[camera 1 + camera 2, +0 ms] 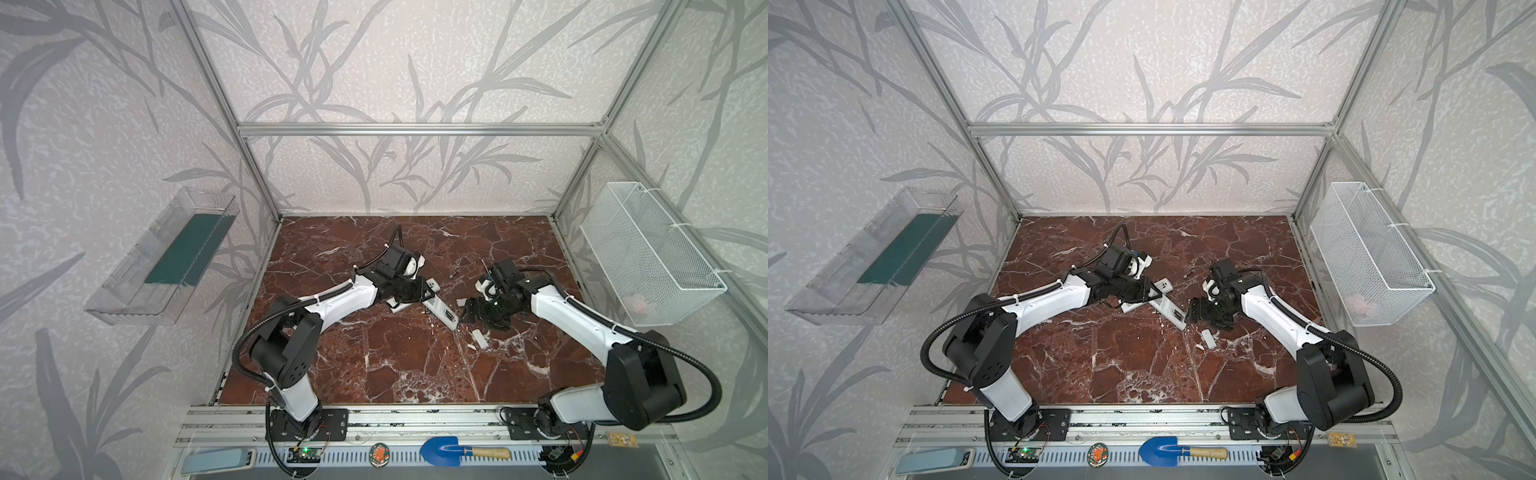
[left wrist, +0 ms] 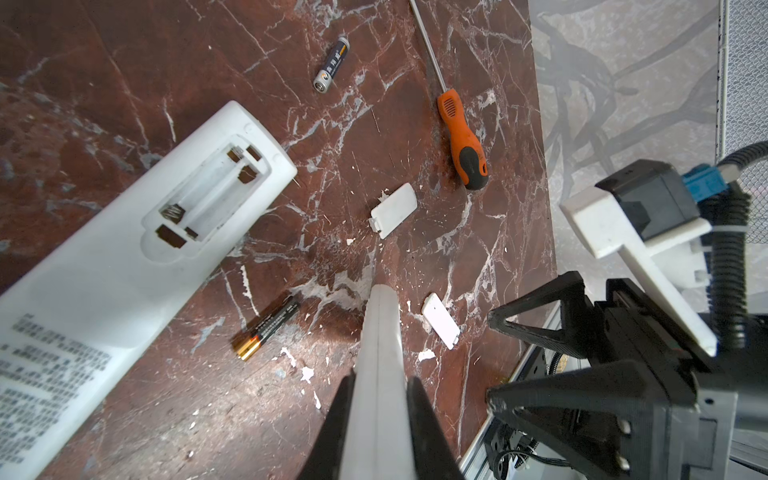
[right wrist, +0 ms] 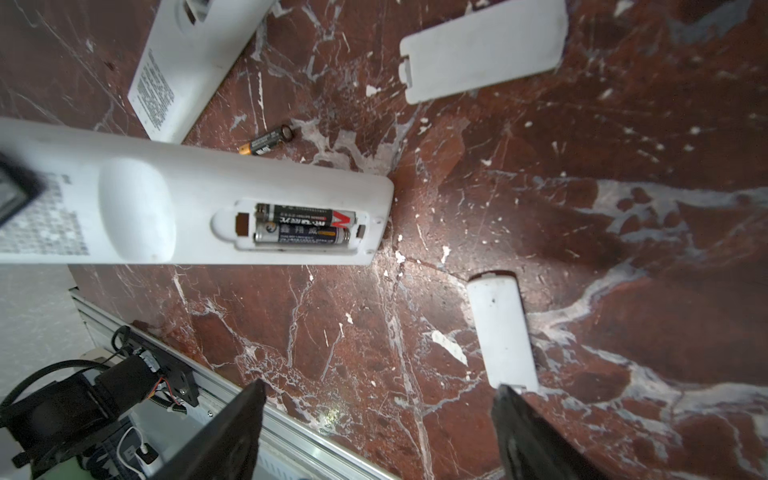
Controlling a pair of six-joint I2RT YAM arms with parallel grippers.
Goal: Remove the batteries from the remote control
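Batteries [image 3: 305, 216]: two slim black-and-silver cells lie side by side in the open bay of the white remote [image 3: 199, 199], which the left tool [image 2: 380, 378] clamps. A black-gold loose cell [image 3: 268, 141] lies on the desk [image 3: 623, 208]. Right tool [image 3: 374, 399] gapes wide, empty.

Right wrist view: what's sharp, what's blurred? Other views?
Right wrist view: batteries in the held remote sharp, labels legible; right pincer soft at the frame edge. Left wrist view: held remote soft close to the lens inside the left pincer; loose battery crisp. Both top views: evenly lit, no glare.
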